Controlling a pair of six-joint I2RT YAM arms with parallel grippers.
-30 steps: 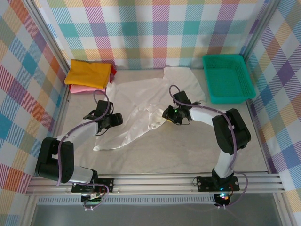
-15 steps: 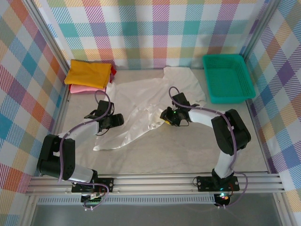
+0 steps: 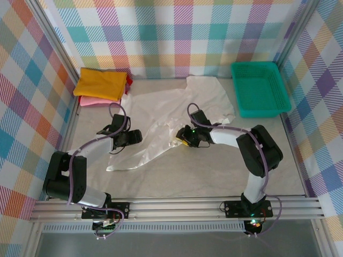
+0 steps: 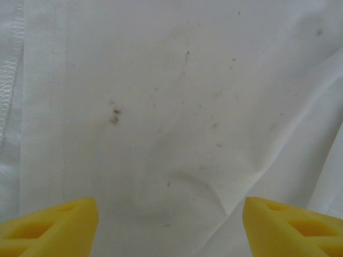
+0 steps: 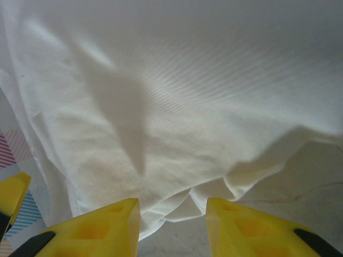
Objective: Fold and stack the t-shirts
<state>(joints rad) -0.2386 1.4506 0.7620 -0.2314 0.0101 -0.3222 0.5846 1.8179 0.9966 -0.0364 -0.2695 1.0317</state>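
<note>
Likely spreading the white t-shirt [image 3: 161,104]; left hand [image 3: 133,138] and right hand [image 3: 183,140] both released. Next: pinch cloth, fold toward 11 o'clock stack [image 3: 102,84].

The left arm [image 3: 80,155] runs from its base back to a folded elbow at the far left, then reaches forward and inward. The left gripper [image 3: 132,138] points toward the middle, and its yellow fingers [image 4: 53,227] stand wide apart. The right arm [image 3: 257,155] rises from its base, bends at the elbow and stretches low to the left. The right gripper [image 3: 181,140] faces left, its fingers [image 5: 96,227] parted by a narrower gap.
</note>
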